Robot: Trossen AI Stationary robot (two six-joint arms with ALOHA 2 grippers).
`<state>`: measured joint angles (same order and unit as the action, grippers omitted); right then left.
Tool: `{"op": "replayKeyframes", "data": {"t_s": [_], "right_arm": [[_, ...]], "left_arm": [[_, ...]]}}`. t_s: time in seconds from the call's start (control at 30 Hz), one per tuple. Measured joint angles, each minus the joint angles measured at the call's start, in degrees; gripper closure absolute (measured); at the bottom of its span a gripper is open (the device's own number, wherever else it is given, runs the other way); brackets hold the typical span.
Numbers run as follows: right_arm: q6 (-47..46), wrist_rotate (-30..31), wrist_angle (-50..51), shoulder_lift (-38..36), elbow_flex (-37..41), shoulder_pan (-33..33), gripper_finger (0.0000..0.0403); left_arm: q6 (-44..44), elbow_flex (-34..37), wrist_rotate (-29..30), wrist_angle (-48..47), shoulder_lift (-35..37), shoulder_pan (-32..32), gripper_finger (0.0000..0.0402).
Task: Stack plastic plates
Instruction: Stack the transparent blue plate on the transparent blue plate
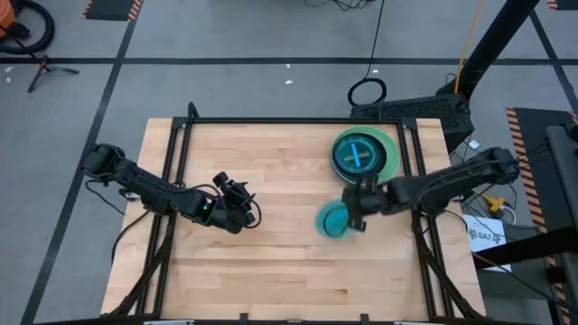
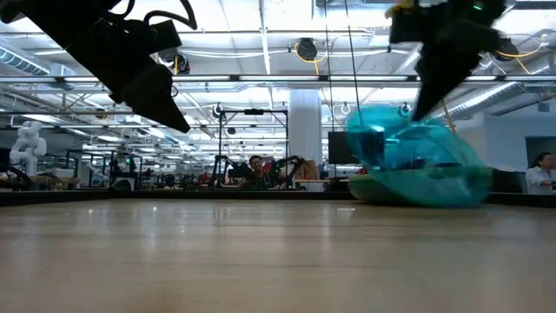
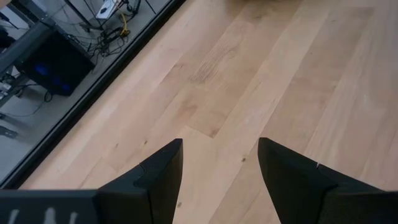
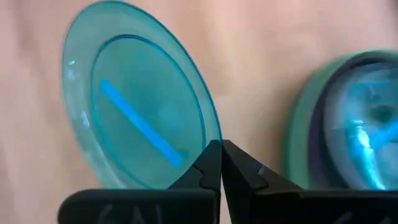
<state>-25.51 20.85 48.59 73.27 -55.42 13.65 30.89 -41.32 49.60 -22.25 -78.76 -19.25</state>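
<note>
Right end effector (image 4: 220, 163) pinched tight on the rim of a cyan plate (image 4: 134, 99); fingertips meet at the plate's near edge. In the low view the plate (image 2: 408, 152) hangs tilted, clear of the bench (image 2: 261, 261), blurred. The plate stack (image 1: 364, 153) sits just beyond the right end effector (image 1: 357, 209) toward the bench's far edge: a mint green plate at the bottom, a dark one over it, cyan on top. In the wrist view the stack (image 4: 348, 124) lies just beside the held plate, apart from it. Left end effector (image 3: 219, 163) is half open and empty, over bare bench (image 3: 261, 74), well apart from stack and plate.
</note>
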Motion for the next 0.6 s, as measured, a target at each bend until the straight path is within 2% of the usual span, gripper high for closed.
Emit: {"op": "replayKeyframes", "data": {"t_s": [0.13,0.2,0.3,0.37,0.47,0.6], "right_arm": [[-2.15,10.99,4.16,-2.95,-4.36,-7.44,0.0402],[-2.14,13.32,6.09,-4.00,-6.38,-12.92,0.0402],[1.60,13.38,6.20,-5.17,-8.14,-22.64,0.0402],[5.00,10.96,6.03,-5.67,-8.22,-29.44,0.0403],[9.03,4.02,5.09,-5.77,-8.20,-38.99,0.0403],[12.00,-4.19,2.29,-5.75,-7.31,-47.73,0.0402]], "left_arm": [[-0.24,0.00,0.00,0.04,0.00,0.00,0.0188],[-0.33,0.00,0.00,0.06,0.00,0.00,0.0188],[-0.32,0.00,-0.01,0.07,0.00,0.00,0.0188],[-0.31,0.00,0.00,0.08,0.00,0.00,0.0188],[-0.31,0.00,0.00,0.06,0.00,0.00,0.0188],[-0.31,0.00,0.00,0.06,0.00,0.00,0.0188]]}}
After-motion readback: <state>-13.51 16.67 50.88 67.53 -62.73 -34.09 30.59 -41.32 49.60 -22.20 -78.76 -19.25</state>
